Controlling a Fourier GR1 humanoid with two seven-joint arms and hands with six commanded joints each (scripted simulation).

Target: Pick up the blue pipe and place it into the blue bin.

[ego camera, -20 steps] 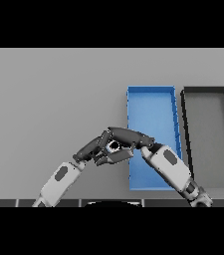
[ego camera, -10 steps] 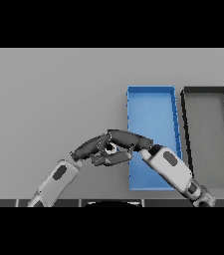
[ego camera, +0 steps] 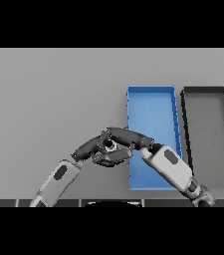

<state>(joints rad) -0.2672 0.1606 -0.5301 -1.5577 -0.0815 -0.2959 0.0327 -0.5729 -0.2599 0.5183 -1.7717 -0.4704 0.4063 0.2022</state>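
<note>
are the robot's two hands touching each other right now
Cannot tell. In the head view the left hand and right hand overlap just left of the blue bin; no gap shows.

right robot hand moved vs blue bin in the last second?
Barely. The right robot hand stays just off the left wall of the blue bin, meeting the left robot hand; at most it has sunk slightly toward the bin's near end.
</note>
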